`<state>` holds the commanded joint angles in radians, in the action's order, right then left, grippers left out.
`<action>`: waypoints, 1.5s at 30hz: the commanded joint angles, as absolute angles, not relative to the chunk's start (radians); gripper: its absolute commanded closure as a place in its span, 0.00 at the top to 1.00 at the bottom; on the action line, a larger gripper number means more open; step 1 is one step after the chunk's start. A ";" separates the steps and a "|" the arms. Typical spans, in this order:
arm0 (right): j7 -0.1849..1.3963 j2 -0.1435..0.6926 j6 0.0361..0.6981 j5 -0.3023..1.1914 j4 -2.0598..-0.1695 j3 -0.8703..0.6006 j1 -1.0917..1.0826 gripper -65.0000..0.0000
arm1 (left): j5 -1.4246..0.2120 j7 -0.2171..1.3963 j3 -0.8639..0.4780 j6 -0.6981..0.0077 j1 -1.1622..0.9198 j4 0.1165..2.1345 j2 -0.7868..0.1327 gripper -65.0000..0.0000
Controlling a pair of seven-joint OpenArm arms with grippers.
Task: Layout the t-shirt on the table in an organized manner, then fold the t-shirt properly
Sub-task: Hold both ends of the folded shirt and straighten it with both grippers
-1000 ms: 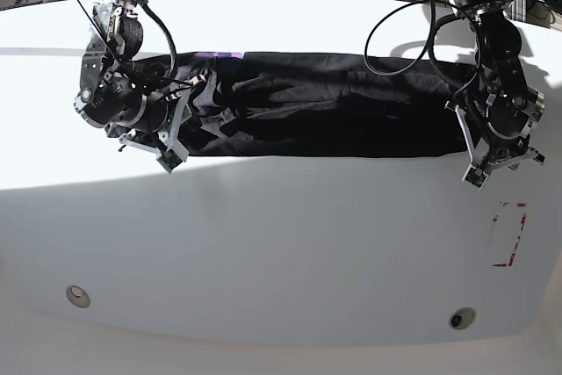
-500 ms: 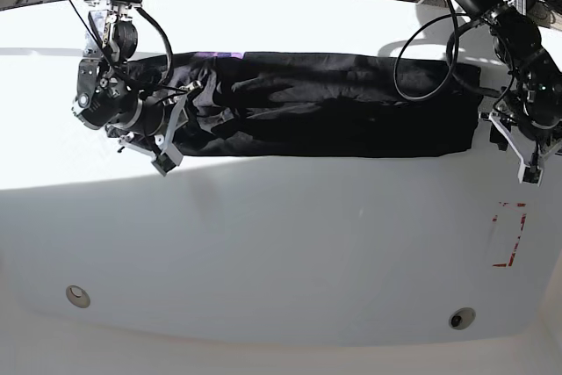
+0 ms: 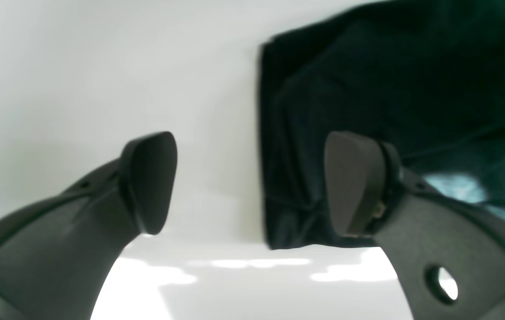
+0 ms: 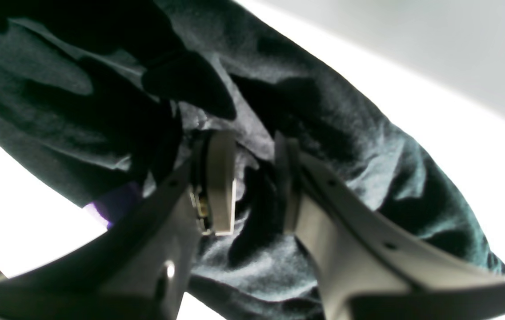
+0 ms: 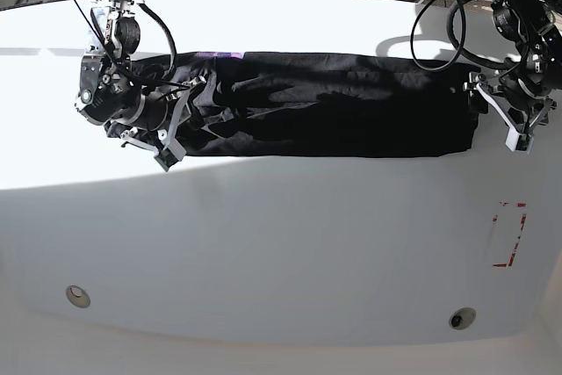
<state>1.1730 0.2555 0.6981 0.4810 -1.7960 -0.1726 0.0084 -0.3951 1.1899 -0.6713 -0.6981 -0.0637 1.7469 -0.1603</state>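
The black t-shirt [image 5: 334, 111] lies folded into a long strip across the far half of the white table [image 5: 281, 243]. Its purple tag [image 5: 219, 55] shows at the strip's back edge. In the base view my left gripper [image 5: 498, 116] hovers at the strip's right end. It is open [image 3: 252, 182], with one finger [image 3: 354, 182] over the shirt's end edge [image 3: 279, 133] and the other over bare table. My right gripper [image 5: 176, 129] is at the strip's left end. Its fingers stand close together [image 4: 254, 182], with a wrinkled bunch of cloth [image 4: 257, 209] between them, near the tag [image 4: 114, 202].
A red dashed rectangle mark [image 5: 509, 234] is on the table at the right. Two round metal discs [image 5: 77, 296] [image 5: 461, 318] sit near the front edge. Cables and equipment lie beyond the table's far edge.
My left gripper swung out to the right past the shirt's end, then rose back to that end. The right gripper stayed at the left end with almost no movement.
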 joint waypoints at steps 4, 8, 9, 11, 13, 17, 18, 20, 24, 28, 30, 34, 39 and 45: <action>1.173 0.257 0.698 0.481 -1.796 -0.173 0.015 0.23 | -0.401 1.185 -0.671 -0.698 -0.064 1.695 -0.159 0.76; 1.173 0.257 0.698 0.484 -1.797 -0.173 0.019 0.23 | -0.401 1.184 -0.671 -0.698 -0.058 1.658 -0.159 0.76; 1.173 0.255 0.698 0.484 -1.797 -0.173 0.021 0.23 | -0.400 1.184 -0.671 -0.698 -0.058 1.656 -0.159 0.76; 1.173 0.255 0.698 0.487 -1.797 -0.173 0.021 0.23 | -0.400 1.173 -0.670 -0.698 -0.058 1.655 -0.159 0.76; 1.173 0.255 0.698 0.487 -1.797 -0.173 0.021 0.23 | -0.398 1.153 -0.659 -0.698 -0.058 1.653 -0.159 0.76; 1.173 0.255 0.698 0.489 -1.797 -0.173 0.022 0.23 | -0.400 1.107 -0.595 -0.698 -0.064 1.624 -0.165 0.76; 1.173 0.255 0.698 0.489 -1.797 -0.173 0.022 0.23 | -0.400 1.102 -0.585 -0.698 -0.064 1.613 -0.165 0.76; 1.173 0.255 0.698 0.489 -1.797 -0.173 0.022 0.23 | -0.400 1.101 -0.579 -0.698 -0.064 1.598 -0.165 0.76; 1.173 0.255 0.698 0.489 -1.797 -0.173 0.021 0.23 | -0.400 1.099 -0.578 -0.698 -0.058 1.566 -0.165 0.76; 1.173 0.255 0.698 0.487 -1.797 -0.176 0.021 0.23 | -0.400 1.092 -0.572 -0.698 -0.058 1.550 -0.165 0.76; 1.173 0.255 0.698 0.486 -1.797 -0.176 0.021 0.23 | -0.398 1.078 -0.572 -0.698 -0.061 1.550 -0.165 0.76; 1.173 0.255 0.698 0.486 -1.797 -0.176 0.021 0.23 | -0.390 1.072 -0.572 -0.698 -0.062 1.550 -0.168 0.76; 1.173 0.254 0.698 0.487 -1.797 -0.176 0.021 0.23 | -0.349 1.072 -0.541 -0.698 -0.058 1.557 -0.171 0.76; 1.173 0.254 0.698 0.489 -1.797 -0.176 0.018 0.23 | -0.349 1.072 -0.553 -0.698 -0.062 1.587 -0.171 0.76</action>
